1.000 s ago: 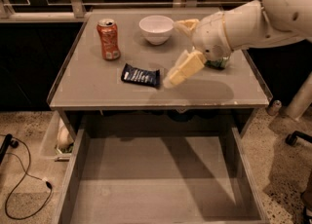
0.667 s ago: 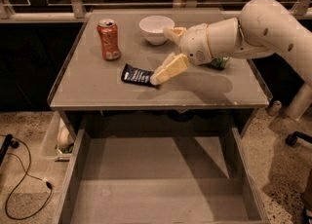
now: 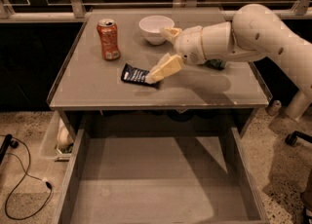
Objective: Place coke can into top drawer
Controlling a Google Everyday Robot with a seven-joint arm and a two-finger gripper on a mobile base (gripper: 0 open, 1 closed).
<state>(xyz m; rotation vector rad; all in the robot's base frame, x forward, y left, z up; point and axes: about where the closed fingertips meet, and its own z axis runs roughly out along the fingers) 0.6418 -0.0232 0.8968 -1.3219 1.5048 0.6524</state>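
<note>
The coke can [image 3: 108, 39] stands upright on the grey tabletop [image 3: 92, 91], near the back left corner, well apart from everything else on it. The arm reaches in from the right, and its gripper [image 3: 166, 50] hangs over the middle of the table with its two pale fingers spread wide, holding nothing. One finger points towards the white bowl [image 3: 156, 28] and the other slants down over the black packet [image 3: 135, 75]. The can is to the left of the gripper, not touching it. A green can [image 3: 217, 64] peeks out from behind the arm. Below the table edge the top drawer [image 3: 156, 189] is pulled out towards me, its flat grey bottom bare.
</note>
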